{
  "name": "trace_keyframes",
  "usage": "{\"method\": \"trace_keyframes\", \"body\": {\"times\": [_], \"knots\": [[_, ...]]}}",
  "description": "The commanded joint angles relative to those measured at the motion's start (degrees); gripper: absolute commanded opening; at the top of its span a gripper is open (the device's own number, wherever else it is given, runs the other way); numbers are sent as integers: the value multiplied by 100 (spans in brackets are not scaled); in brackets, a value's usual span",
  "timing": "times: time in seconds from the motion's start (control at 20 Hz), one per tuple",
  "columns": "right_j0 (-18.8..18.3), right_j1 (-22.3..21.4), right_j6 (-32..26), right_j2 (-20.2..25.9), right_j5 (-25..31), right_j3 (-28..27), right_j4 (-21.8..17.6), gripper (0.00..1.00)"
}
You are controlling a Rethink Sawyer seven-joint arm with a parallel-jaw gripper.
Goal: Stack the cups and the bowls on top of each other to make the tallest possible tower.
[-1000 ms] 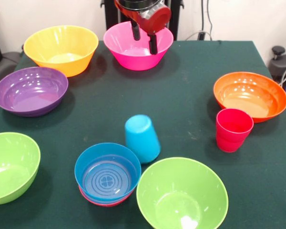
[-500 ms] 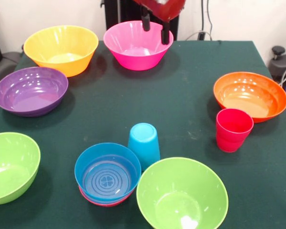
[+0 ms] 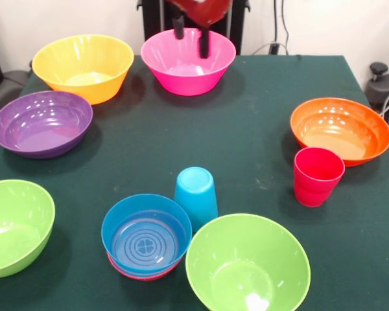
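Blue cup (image 3: 196, 197) stands upside down beside blue bowl (image 3: 146, 236); pincer (image 3: 191, 35) apart.

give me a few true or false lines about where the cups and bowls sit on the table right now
1. The light blue cup stands upside down beside the blue bowl. True.
2. The red cup is nested inside the orange bowl. False: it stands upright on the cloth in front of that bowl.
3. The blue bowl sits in a red bowl whose rim shows under it. True.
4. The hand is shut on the blue cup. False: it hangs open and empty above the pink bowl.
5. The purple bowl lies upside down. False: it rests mouth up.
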Motion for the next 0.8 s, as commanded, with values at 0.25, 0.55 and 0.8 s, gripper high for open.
{"method": "trace_keyframes", "body": {"times": [0.25,0.55,0.8], "knots": [[-541,1067,-974,1087,-246,-1037,-641,100],[-694,1187,-995,1537,-723,-1163,-543,100],[-693,1470,-834,1760,-724,-1525,-489,100]]}}
